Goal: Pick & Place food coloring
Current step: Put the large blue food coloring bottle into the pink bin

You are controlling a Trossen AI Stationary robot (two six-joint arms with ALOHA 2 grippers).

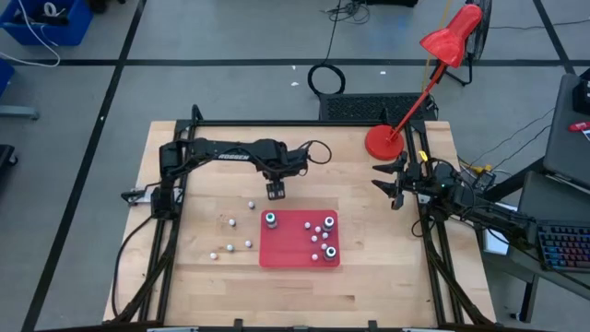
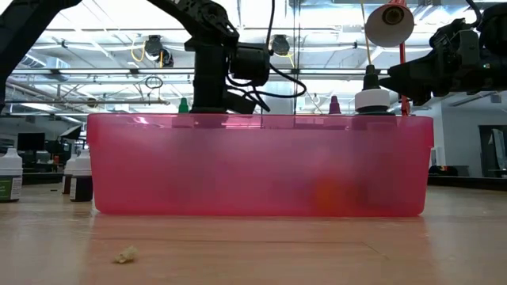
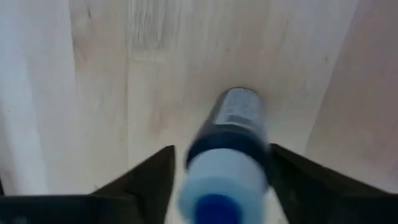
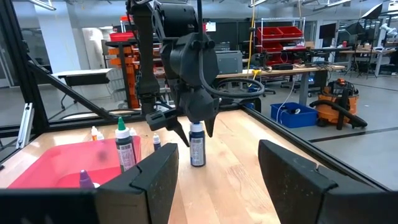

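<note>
The food coloring is a set of small dropper bottles with coloured tops. Several stand in a red tray point(image 1: 299, 242), among them a green-topped one point(image 4: 124, 149); others are scattered on the wood point(image 1: 230, 222) left of the tray. A blue-topped bottle point(image 4: 197, 147) stands upright on the table just beyond the tray's far edge. My left gripper point(image 1: 276, 191) hangs over it, open, a finger on each side of its top point(image 3: 225, 177). My right gripper point(image 1: 395, 183) waits open near the table's right edge, nearer the front than the lamp base. My left gripper comes from above, pointing down, with its fingers point(image 3: 152, 177) on either side of the blue-topped bottle's white shoulder point(image 3: 214, 171). A narrow gap shows at one finger. Whether the other finger touches the bottle, I cannot tell. The bottle's base rests on the table.
A red desk lamp has its round base point(image 1: 383, 140) on the table's far right part. In the low view the tray's near wall point(image 2: 261, 166) hides most of the table. A small crumb point(image 2: 124, 254) lies on the wood before it. Bare wood lies on the tray's near side.
</note>
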